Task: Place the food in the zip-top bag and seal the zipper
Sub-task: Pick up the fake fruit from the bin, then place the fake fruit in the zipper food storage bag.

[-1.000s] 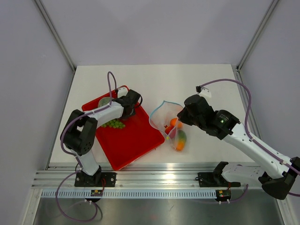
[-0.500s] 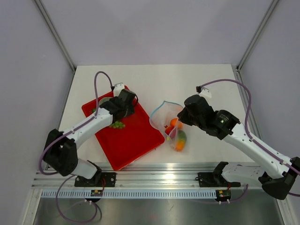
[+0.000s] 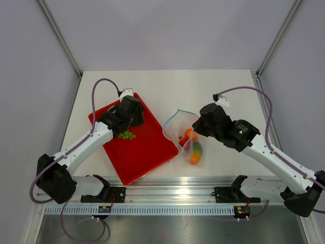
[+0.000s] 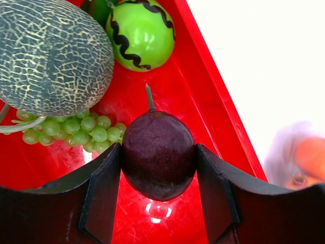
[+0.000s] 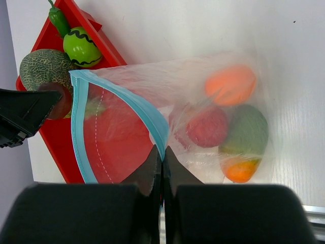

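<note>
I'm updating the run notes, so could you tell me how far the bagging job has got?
Done: an orange, a red fruit and a mango lie inside the zip-top bag. In hand: the left gripper grips a purple fruit over the red tray, while the right gripper, shut on the zipper, holds the mouth open. Left: the melon, grape bunch, striped green fruit and green vegetable, then sealing.

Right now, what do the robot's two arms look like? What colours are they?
Both the left arm and the right arm have white tube-shaped links, chunky black joints and black bases. A purple cable loops along each one. The jaws are black, flat and wedge-shaped. A tiny green light glows on the right arm's black part.
</note>
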Controlling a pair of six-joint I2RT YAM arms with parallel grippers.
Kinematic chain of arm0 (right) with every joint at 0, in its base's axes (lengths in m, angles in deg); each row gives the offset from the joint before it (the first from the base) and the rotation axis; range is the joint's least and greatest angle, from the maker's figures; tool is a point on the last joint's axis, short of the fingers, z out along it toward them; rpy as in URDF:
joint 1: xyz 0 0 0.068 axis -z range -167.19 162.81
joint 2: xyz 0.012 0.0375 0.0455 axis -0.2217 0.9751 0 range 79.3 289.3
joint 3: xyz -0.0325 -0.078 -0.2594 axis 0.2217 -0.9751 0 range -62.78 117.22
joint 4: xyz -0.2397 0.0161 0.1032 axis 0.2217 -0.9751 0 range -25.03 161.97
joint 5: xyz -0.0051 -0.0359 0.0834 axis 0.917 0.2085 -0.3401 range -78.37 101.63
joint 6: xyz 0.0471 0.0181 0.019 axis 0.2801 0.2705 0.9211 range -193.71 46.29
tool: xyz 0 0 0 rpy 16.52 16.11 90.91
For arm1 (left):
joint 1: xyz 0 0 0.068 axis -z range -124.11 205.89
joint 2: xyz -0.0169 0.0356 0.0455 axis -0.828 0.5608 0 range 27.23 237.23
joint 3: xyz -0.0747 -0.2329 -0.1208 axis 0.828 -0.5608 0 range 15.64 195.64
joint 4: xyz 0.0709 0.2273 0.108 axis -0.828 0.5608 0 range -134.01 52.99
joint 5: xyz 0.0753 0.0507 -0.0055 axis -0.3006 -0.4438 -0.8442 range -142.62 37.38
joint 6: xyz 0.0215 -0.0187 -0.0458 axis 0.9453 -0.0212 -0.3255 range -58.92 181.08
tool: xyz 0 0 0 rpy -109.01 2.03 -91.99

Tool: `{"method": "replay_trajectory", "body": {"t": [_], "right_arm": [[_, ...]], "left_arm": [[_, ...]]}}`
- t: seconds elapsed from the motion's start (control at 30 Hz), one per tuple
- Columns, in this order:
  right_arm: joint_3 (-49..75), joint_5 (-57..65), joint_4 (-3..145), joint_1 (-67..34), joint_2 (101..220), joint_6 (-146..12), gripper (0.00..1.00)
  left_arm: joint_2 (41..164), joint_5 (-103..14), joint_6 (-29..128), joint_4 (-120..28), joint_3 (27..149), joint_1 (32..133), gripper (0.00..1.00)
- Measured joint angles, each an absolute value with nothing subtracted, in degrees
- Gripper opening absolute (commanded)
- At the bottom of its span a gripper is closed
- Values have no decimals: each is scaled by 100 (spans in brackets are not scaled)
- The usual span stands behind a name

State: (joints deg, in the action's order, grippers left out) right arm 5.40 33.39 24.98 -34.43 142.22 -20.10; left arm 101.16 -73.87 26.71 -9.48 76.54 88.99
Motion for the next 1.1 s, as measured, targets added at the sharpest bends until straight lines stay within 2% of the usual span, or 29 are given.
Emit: {"method": "replay_trajectory", "body": {"t": [0.4, 0.73, 0.9, 1.1], "right_arm": [[510, 3320, 2503, -3443, 14217, -1995, 0], [499, 3311, 2542, -3443, 14217, -1993, 0], [496, 3293, 2568, -3443, 14217, -1993, 0], [468, 3228, 2632, -3443, 14226, -1990, 0]], "left_arm": [[9989, -6837, 2977, -800, 7665, 8901, 44], [9382, -5628, 3370, -712, 7486, 8910, 45], [9226, -5020, 3547, -411, 8273, 9098, 45], [9427, -4638, 3668, -507, 9512, 9804, 45]]}}
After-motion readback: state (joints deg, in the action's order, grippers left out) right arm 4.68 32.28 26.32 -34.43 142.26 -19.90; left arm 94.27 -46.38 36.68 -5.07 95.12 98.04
